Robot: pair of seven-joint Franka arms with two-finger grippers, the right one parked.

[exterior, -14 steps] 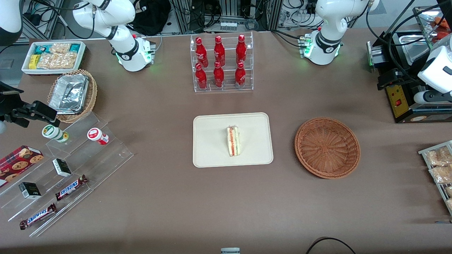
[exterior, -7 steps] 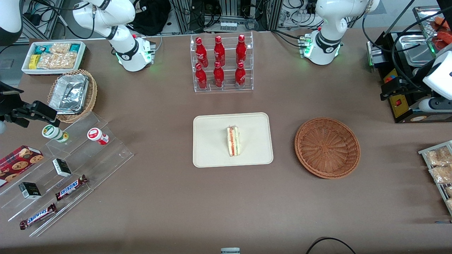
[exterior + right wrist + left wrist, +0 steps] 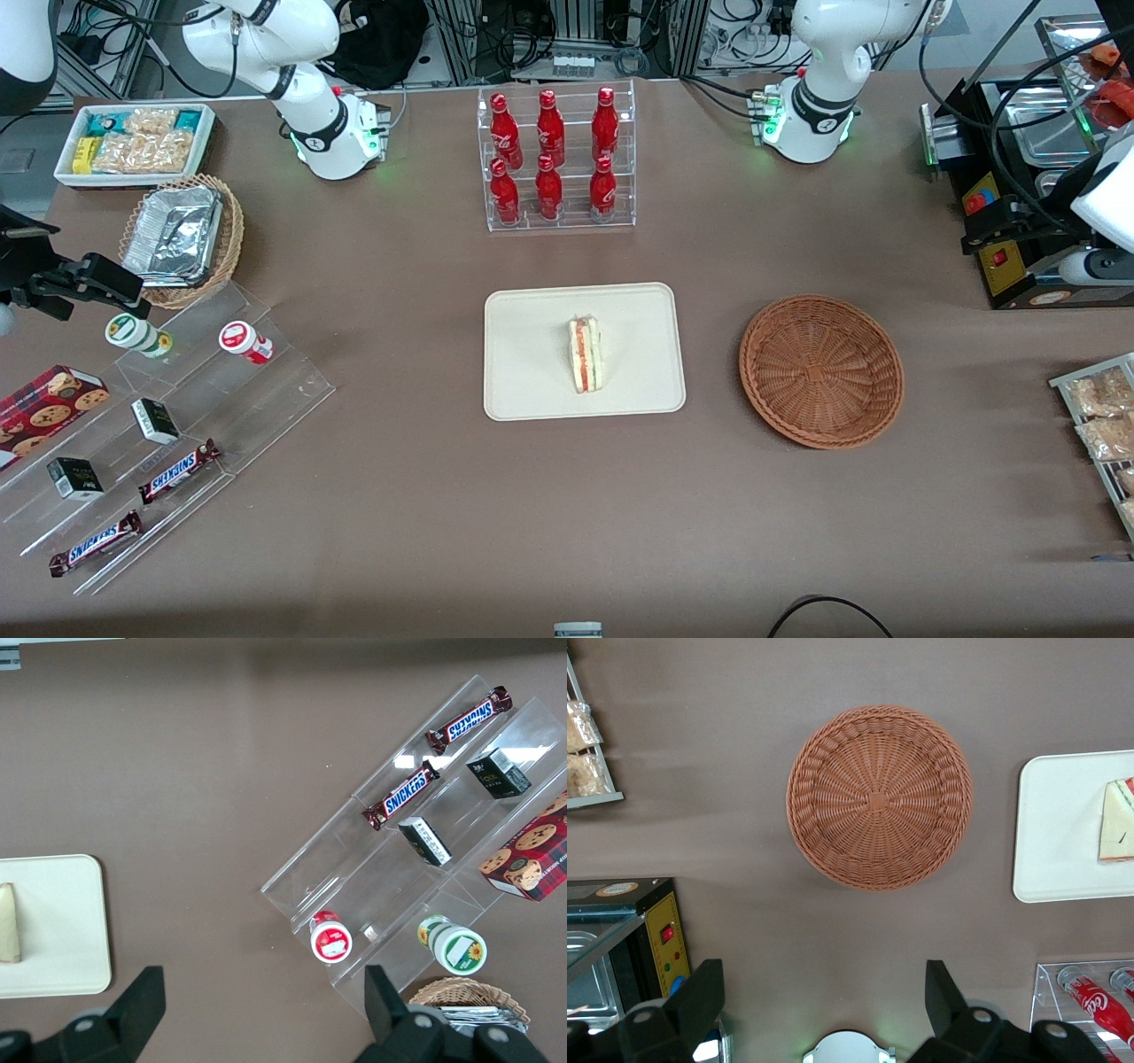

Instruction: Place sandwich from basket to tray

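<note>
My hand (image 3: 824, 1005) hangs empty with its fingers spread wide, high above the tabletop (image 3: 399, 496) near its working arm's end. The basket (image 3: 821, 370) below is bare. The sandwich (image 3: 585, 354) lies on the tray (image 3: 523, 390), so I judge the job done.

Robot lab: mock snack-shop table (image 3: 425, 496)

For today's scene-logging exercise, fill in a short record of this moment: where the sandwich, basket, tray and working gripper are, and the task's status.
sandwich: lying on the tray, near its middle
tray: between the bottle rack and the front camera
basket: beside the tray, toward the working arm's end; nothing in it
gripper: high above the table, jaws open, holding nothing
bottle rack: six red bottles
task status: appears done
</note>
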